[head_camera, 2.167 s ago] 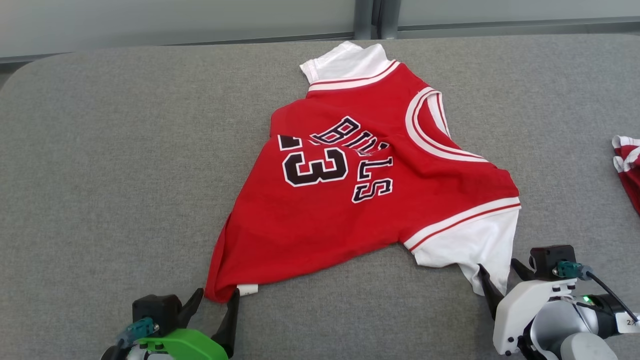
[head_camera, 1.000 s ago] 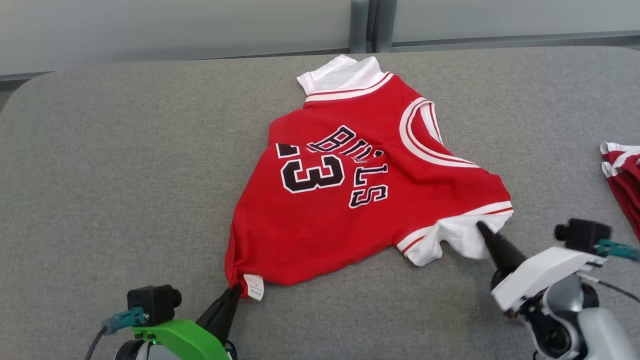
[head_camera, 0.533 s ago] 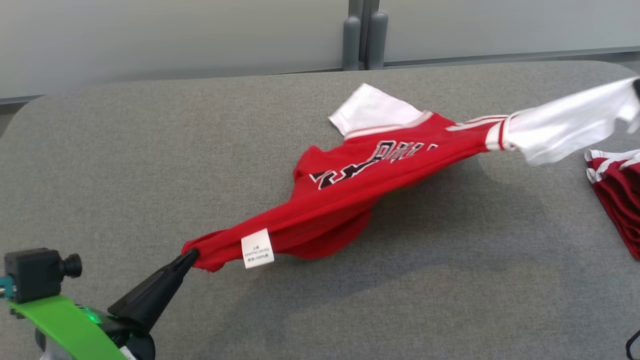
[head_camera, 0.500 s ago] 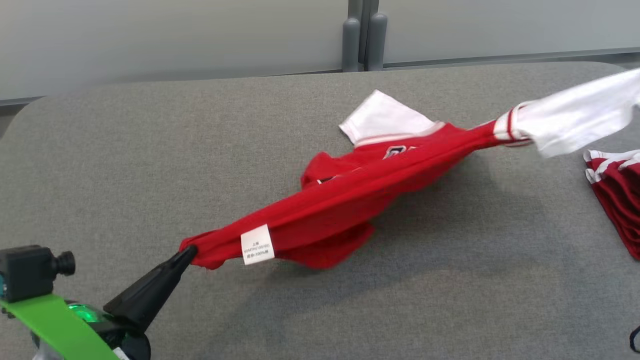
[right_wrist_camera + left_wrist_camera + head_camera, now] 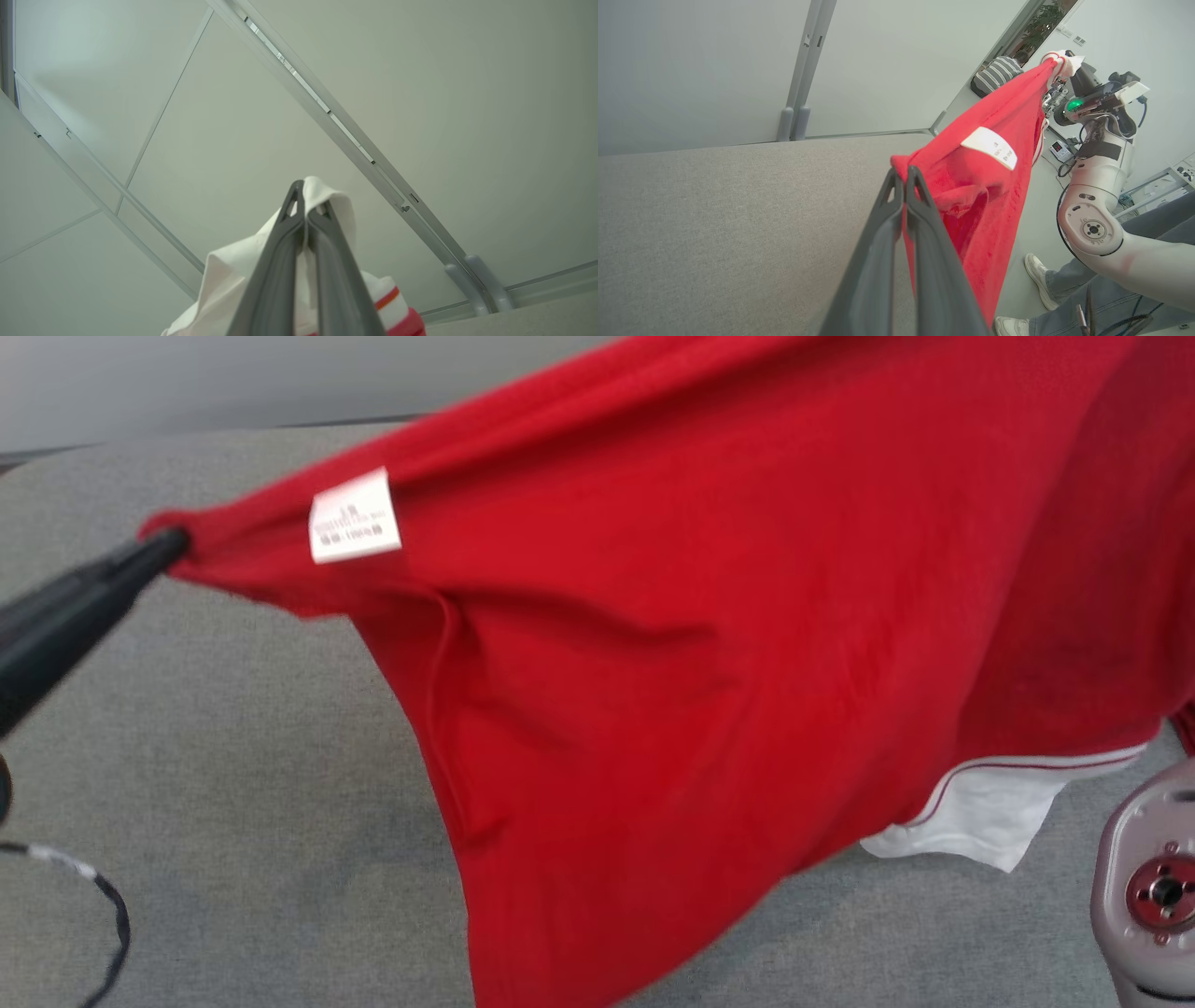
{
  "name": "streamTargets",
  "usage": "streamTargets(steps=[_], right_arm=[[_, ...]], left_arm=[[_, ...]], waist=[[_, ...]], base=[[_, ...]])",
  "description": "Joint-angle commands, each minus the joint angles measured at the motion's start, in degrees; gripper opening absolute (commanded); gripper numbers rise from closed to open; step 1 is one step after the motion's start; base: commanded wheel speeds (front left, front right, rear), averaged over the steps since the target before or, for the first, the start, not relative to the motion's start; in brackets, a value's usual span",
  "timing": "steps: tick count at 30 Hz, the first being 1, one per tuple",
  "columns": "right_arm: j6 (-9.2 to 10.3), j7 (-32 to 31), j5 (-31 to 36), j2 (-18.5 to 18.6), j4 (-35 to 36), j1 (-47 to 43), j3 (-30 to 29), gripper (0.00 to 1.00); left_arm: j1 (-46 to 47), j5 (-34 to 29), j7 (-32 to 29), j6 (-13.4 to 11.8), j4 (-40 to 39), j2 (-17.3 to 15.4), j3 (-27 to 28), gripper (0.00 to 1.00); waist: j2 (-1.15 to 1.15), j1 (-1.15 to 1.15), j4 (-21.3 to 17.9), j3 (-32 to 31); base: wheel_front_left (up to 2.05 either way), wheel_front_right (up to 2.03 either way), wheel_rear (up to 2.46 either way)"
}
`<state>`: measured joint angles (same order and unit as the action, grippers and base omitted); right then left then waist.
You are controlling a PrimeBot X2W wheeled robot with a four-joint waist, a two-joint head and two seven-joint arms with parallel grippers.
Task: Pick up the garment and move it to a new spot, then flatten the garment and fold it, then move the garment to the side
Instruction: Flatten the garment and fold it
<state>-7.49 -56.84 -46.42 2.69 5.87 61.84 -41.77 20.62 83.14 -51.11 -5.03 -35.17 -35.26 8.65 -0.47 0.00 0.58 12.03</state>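
Observation:
The garment [image 5: 747, 616], a red jersey with white sleeves, hangs in the air close to the head camera, stretched between both grippers. My left gripper [image 5: 173, 543] is shut on its red hem corner beside a white label [image 5: 355, 515]. In the left wrist view the left gripper [image 5: 903, 173] pinches that same corner of the garment [image 5: 994, 196]. My right gripper [image 5: 306, 189] points up at the wall, shut on a white sleeve [image 5: 219, 280]. From the left wrist it shows high at the far end as the right gripper [image 5: 1069, 70]. The other white sleeve [image 5: 980, 812] dangles low.
The grey padded table [image 5: 187, 728] lies below the hanging cloth. A black cable [image 5: 103, 896] loops at the lower left. My right arm's pale joint [image 5: 1153, 887] sits at the lower right. A person's legs and white shoes [image 5: 1087, 298] stand beside the table.
Both grippers have raised the garment off the table and pulled it taut between them. It now hangs high in front of the head camera, whose view has also shifted.

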Motion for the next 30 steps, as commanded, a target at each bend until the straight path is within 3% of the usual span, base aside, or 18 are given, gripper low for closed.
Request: streamTargets(steps=[1, 5, 9, 11, 12, 16, 19, 24, 30], right_arm=[[0.00, 0.82, 2.36, 0.46, -1.08, 3.17, -0.09, 0.00], [0.01, 6.60, 9.68, 0.51, -8.75, 15.30, 1.56, 0.00], [0.04, 16.88, 15.03, 0.60, -18.81, 26.57, 5.19, 0.00], [0.02, 23.38, 17.00, 0.58, -24.15, 31.67, 6.45, 0.00], [0.02, 23.38, 17.00, 0.58, -24.15, 31.67, 6.45, 0.00], [-0.01, 33.27, 17.84, 0.39, -34.98, 40.04, 9.43, 0.00], [-0.01, 36.63, 14.46, 0.41, -40.43, 42.45, 12.74, 0.00], [-0.01, 35.42, 5.38, 0.38, -41.18, 32.66, 15.58, 0.00], [-0.02, 26.52, -7.49, 0.36, -28.01, 2.83, 21.27, 0.00]], left_arm=[[4.26, -1.16, -0.33, -0.72, 2.50, -1.32, -0.61, 0.00], [21.20, -6.56, -0.12, -1.54, 13.44, -3.11, -6.30, 0.00], [39.64, -14.23, 3.80, -1.19, 26.28, -0.12, -12.32, 0.00], [47.67, -18.62, 7.08, 0.26, 32.52, 2.04, -15.38, 0.00], [47.67, -18.62, 7.08, 0.26, 32.52, 2.04, -15.38, 0.00], [59.07, -25.94, 13.70, 5.35, 43.39, 5.13, -20.34, 0.00], [61.68, -27.58, 17.46, 8.88, 48.98, 7.25, -22.03, 0.00], [53.55, -25.86, 18.52, 11.92, 51.38, 5.35, -24.60, 0.00], [32.87, -23.00, 19.79, 12.54, 43.32, -4.33, -28.08, 0.00]], waist=[[0.47, 0.00, 0.89, 7.35], [0.47, 0.00, 1.73, 14.54], [0.47, 0.00, 2.05, 19.83], [0.47, 0.00, 2.17, 21.79], [0.47, 0.00, 2.17, 21.79], [0.47, 0.00, 1.54, 25.15], [0.47, 0.00, 0.86, 26.91], [0.47, 0.00, -0.52, 27.49], [0.47, 0.00, -2.95, 25.71]], base=[[0.00, 0.00, 0.00], [0.00, 0.00, 0.00], [0.00, 0.00, 0.00], [0.00, 0.00, 0.00], [0.00, 0.00, 0.00], [0.00, 0.00, 0.00], [0.00, 0.00, 0.00], [0.00, 0.00, 0.00], [0.00, 0.00, 0.00]])
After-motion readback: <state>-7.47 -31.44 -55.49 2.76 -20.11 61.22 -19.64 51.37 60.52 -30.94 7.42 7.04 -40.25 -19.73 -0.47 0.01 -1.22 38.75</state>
